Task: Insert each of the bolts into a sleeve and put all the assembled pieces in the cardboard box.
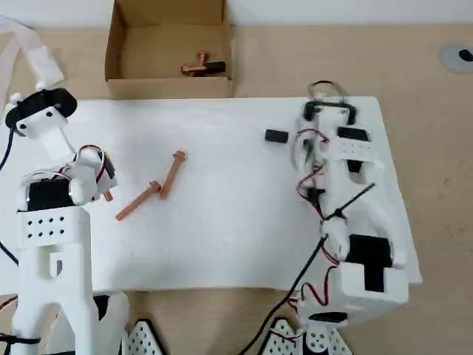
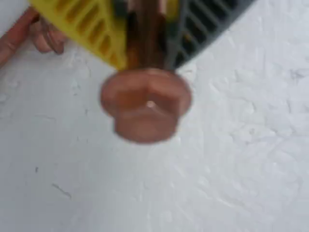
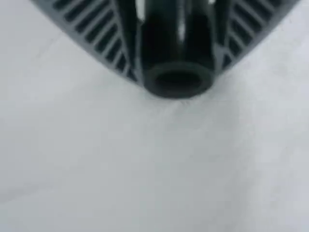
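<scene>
High view: 2 loose bolts lie touching on the white mat (image 1: 244,222), the farther bolt (image 1: 171,174) and the nearer bolt (image 1: 139,200). A spare sleeve (image 1: 276,136) lies beside the right arm. 2 assembled pieces are in the cardboard box (image 1: 118,52).

Left wrist view: the left pincer (image 2: 145,43) is closed on a held bolt (image 2: 146,104) by its shank. Risk: it pivots when pushed.

Right wrist view: the right pincer (image 3: 176,43) is closed on a black sleeve (image 3: 176,79). Risk: an off-axis meeting jams the bore.

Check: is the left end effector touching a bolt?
Touching. The left wrist view shows the left end effector shut on the shank of the bolt, its head sticking out.
</scene>
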Robot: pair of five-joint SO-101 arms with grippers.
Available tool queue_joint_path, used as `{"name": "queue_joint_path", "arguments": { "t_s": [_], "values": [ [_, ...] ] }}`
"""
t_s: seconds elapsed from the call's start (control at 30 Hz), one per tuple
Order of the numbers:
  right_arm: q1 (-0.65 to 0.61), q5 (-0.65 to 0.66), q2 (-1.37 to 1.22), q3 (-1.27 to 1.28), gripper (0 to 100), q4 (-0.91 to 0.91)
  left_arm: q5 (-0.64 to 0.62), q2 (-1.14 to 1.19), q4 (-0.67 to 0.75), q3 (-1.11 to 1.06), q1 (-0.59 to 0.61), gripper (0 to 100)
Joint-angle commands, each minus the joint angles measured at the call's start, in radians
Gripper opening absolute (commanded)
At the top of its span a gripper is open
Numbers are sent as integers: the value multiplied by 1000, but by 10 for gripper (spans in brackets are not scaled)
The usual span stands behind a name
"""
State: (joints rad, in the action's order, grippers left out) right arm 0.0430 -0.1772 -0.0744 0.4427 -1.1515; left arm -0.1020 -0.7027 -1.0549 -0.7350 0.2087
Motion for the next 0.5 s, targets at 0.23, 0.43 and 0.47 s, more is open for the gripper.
{"name": "queue_joint_path", "arguments": {
  "t_s": [0.23,0.43,0.47],
  "values": [
    [-91,114,395,-286,10,-226,0,-38,-72,261,-11,6],
    [-179,207,717,-288,10,-261,2,-38,-74,308,-12,6],
    [-189,210,766,-288,10,-256,2,-38,-74,318,-12,6]
  ]
}}
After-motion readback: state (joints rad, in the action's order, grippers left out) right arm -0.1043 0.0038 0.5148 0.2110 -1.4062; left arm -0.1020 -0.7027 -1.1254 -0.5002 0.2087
